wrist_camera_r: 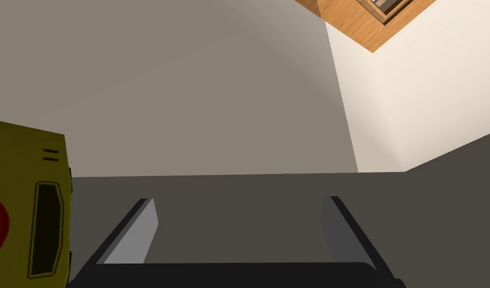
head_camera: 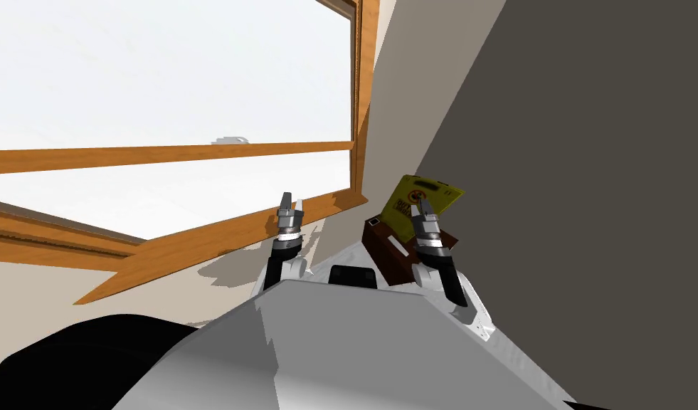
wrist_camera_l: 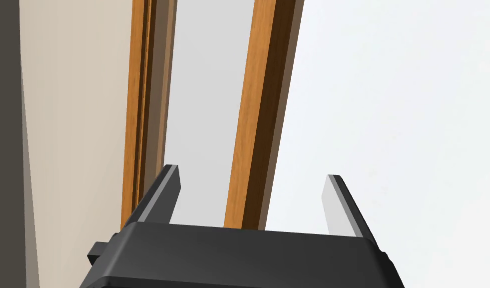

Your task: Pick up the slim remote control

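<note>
Window framing (head_camera: 198, 153) in orange wood crosses the upper left of the frame. Right of it, at centre, the left gripper (head_camera: 292, 201) is raised before the sill, its fingers (wrist_camera_l: 166, 192) spread and empty. Further right, a pale slim bar, judged to be the slim remote (head_camera: 397, 247), lies flat on a dark brown bench (head_camera: 383, 263), low at centre right. The right gripper (head_camera: 420, 206) hangs near it, seemingly above the bench, fingers (wrist_camera_r: 139, 230) spread with nothing between them. A yellow sign (head_camera: 432, 191) stands just behind, and a dark grey wall (head_camera: 589, 213) closes the right side. Risk: a descent may clip the sign or push the remote off the bench edge. Open room lies leftward, between the arms.
</note>
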